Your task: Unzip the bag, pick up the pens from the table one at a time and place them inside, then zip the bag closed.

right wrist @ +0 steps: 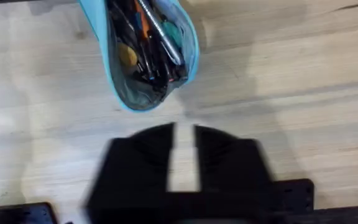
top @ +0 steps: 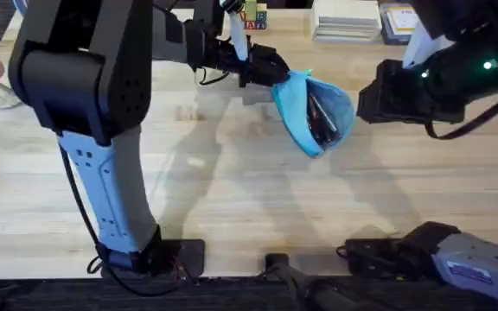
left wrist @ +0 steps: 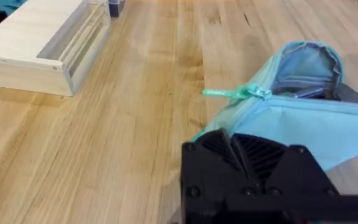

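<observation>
1. Across the whole scene runs the table (top: pixel 232 199), bare wood over most of its near and middle part, with wide free room in front of the bag and toward the near edge.
2. Along the far edge sit small blocks (top: pixel 254 15); a pale wooden tray (left wrist: pixel 39 46) lies on the table well apart from the bag.
3. Near the table's middle, toward the far side, the bag (top: pixel 314 111) hangs in the air with its mouth gaping open.
4. Left gripper (top: pixel 262 69) pinches the bag's closed end, its fingers pressed onto the fabric.
5. Right gripper (right wrist: pixel 184 155) hangs just beside the bag's open end, touching nothing, fingers parted by a narrow gap and empty.
6. Inside the bag lie the pens (right wrist: pixel 148 43), dark sticks with one silver one, bunched together.
7. Beside the mouth, the teal pull tab (left wrist: pixel 235 93) sticks out sideways.
</observation>
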`<control>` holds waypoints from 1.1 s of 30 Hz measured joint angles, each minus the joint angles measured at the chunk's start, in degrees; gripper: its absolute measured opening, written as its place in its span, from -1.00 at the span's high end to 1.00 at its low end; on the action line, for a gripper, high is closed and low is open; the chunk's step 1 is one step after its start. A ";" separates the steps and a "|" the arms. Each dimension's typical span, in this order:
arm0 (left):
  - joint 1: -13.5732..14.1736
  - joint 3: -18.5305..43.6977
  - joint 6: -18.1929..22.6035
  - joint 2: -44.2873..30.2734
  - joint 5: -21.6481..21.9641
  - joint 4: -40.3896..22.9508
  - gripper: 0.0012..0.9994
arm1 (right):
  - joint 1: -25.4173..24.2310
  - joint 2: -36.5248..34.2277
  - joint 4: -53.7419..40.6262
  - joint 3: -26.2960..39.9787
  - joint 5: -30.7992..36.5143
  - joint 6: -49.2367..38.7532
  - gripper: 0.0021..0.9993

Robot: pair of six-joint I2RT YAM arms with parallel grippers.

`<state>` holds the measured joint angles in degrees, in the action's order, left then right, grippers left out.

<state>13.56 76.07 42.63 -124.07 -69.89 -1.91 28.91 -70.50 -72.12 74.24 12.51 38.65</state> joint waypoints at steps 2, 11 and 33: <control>0.00 0.00 0.00 0.00 0.00 0.00 0.92 | 0.00 0.00 0.02 0.00 -0.01 0.26 0.89; 0.00 0.00 0.00 0.00 0.00 0.00 0.92 | 0.00 0.04 0.11 1.31 -0.17 1.90 -0.99; 0.00 0.00 0.00 0.00 -0.22 0.00 0.92 | 0.00 -6.88 -12.91 26.08 -0.15 10.86 -0.99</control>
<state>13.56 76.07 42.63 -124.07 -70.11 -1.91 28.91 -77.38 -85.03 100.31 12.36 49.51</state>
